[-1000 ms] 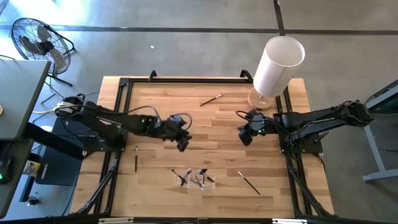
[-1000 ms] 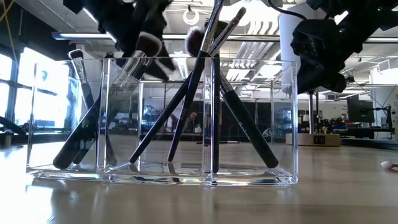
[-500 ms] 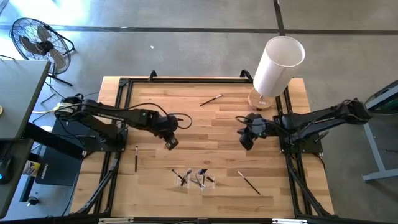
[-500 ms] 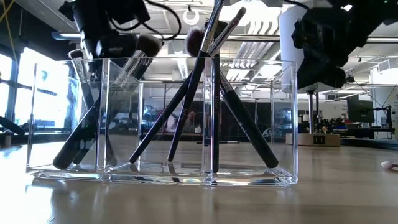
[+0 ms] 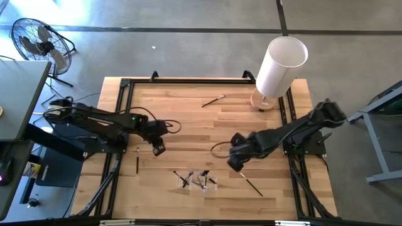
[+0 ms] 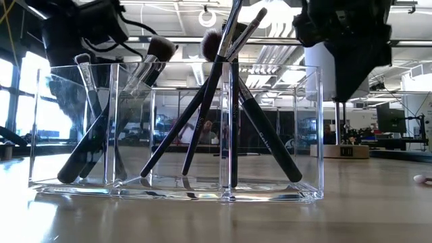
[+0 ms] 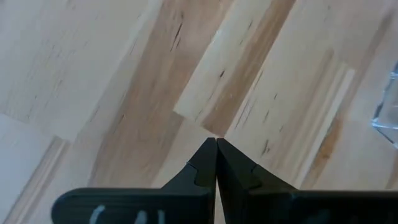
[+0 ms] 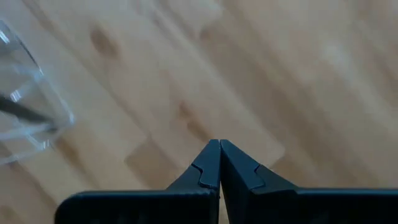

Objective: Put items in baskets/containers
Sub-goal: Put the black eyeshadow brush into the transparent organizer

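A clear holder (image 5: 198, 181) stands near the table's near edge, and shows close up in the low view (image 6: 175, 185). Several brushes (image 6: 202, 115) stand in it, handle ends on its floor, leaning on its walls, bristles up. Three loose brushes lie flat on the table: one dark at the left (image 5: 137, 160), one at the far middle (image 5: 213, 100), one right of the holder (image 5: 251, 184). My left gripper (image 5: 158, 149) is shut and empty, right of the left brush; its wrist view (image 7: 216, 149) shows bare wood. My right gripper (image 5: 233, 164) is shut and empty, above the table between the holder and the right brush (image 8: 219, 149).
A tall white cylinder (image 5: 279, 66) on a round wooden base stands at the far right corner. A black frame (image 5: 122, 119) runs along the table's sides. A corner of the holder shows in the right wrist view (image 8: 31, 118).
My left gripper has gone toward the table's left edge, away from the middle, and has closed. My right gripper has gone toward the near edge and leftward, toward the holder and the loose brush beside it, with its arm stretching out across the table.
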